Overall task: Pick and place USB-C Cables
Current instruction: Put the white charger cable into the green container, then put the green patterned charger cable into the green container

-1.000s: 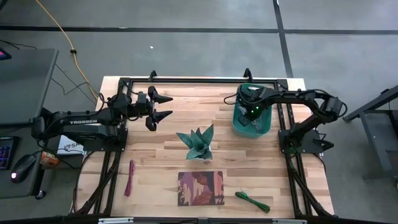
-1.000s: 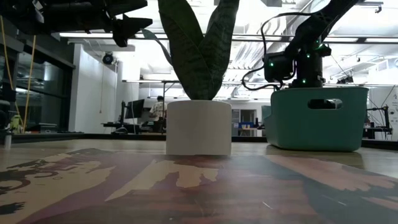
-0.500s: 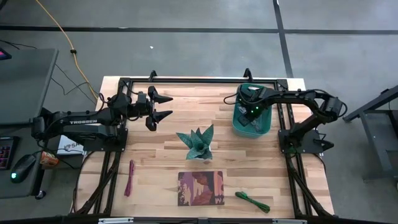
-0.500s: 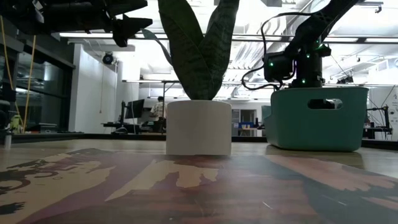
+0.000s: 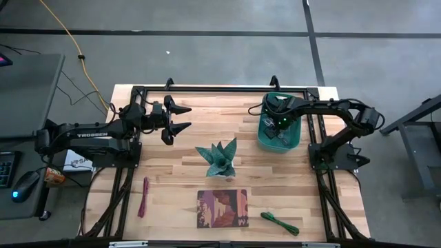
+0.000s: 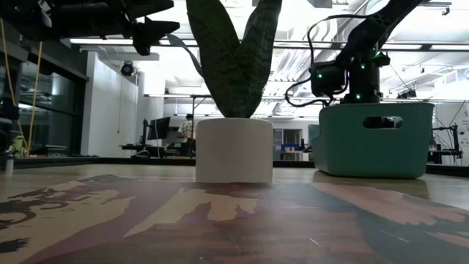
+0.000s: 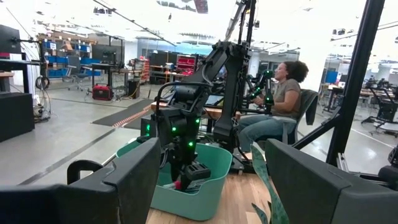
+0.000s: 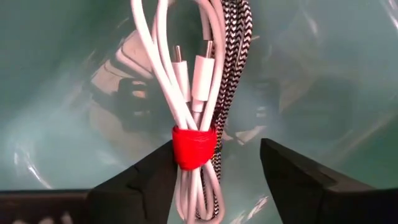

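My right gripper (image 5: 279, 127) is down inside the teal bin (image 5: 264, 141), open. In the right wrist view its fingers (image 8: 216, 162) stand on either side of the white cable with the red tie (image 8: 194, 147). This cable lies over the grey-silver braided cable (image 8: 239, 56) on the bin's floor. The dark red cable (image 5: 143, 196) lies on the table near the left front. The green cable (image 5: 279, 222) lies near the right front. My left gripper (image 5: 185, 117) waits open and empty above the table's far left part. My right gripper has one finger (image 8: 149, 177) right beside the white cable's red tie (image 8: 186, 149), coming from above into the bin. I cannot tell whether the finger touches the tie. The cable rests on the braided cable and the bin floor.
A teal-leaved plant in a white pot (image 5: 218, 160) stands mid-table. A reddish-brown book (image 5: 222, 208) lies at the front between the two loose cables. Black frame rails (image 5: 207, 89) run along the table's edges. A seated person (image 7: 280, 106) shows beyond the table.
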### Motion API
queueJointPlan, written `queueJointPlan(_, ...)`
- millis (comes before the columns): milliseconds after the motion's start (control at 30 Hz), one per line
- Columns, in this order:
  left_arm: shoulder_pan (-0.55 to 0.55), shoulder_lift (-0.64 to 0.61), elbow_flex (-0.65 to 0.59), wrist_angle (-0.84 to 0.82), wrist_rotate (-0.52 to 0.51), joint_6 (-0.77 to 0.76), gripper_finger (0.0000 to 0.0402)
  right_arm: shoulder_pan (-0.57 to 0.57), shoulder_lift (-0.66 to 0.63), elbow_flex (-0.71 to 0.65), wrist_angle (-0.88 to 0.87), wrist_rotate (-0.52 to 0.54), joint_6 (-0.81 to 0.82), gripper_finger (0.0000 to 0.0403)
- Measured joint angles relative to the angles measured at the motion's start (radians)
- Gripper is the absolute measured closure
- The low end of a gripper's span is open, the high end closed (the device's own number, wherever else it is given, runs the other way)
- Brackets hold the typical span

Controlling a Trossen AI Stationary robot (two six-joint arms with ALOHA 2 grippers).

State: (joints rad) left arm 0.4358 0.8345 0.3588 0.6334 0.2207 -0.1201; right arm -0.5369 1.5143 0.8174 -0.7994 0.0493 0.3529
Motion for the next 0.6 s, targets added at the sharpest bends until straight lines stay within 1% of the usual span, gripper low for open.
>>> queueJointPlan(167, 0.0, 0.0, 0.0, 0.0, 0.0, 0.0, 0.0131, 0.0, -0.008, 0.08, -0.094, -0.021, -0.049, 0.0183)
queueJointPlan(300, 0.0, 0.0, 0.0, 0.0, 0.0, 0.0, 0.0131, 0.011, -0.069, 0.156, -0.125, -0.019, -0.075, 0.0183)
queueJointPlan(433, 0.0, 0.0, 0.0, -0.014, 0.0, 0.0, 0.0131, 0.052, -0.204, 0.174, -0.085, -0.004, -0.092, 0.0183)
queueJointPlan(600, 0.0, 0.0, 0.0, -0.021, 0.0, 0.0, 0.0131, 0.124, -0.418, 0.122, 0.013, 0.007, -0.09, 0.0183)
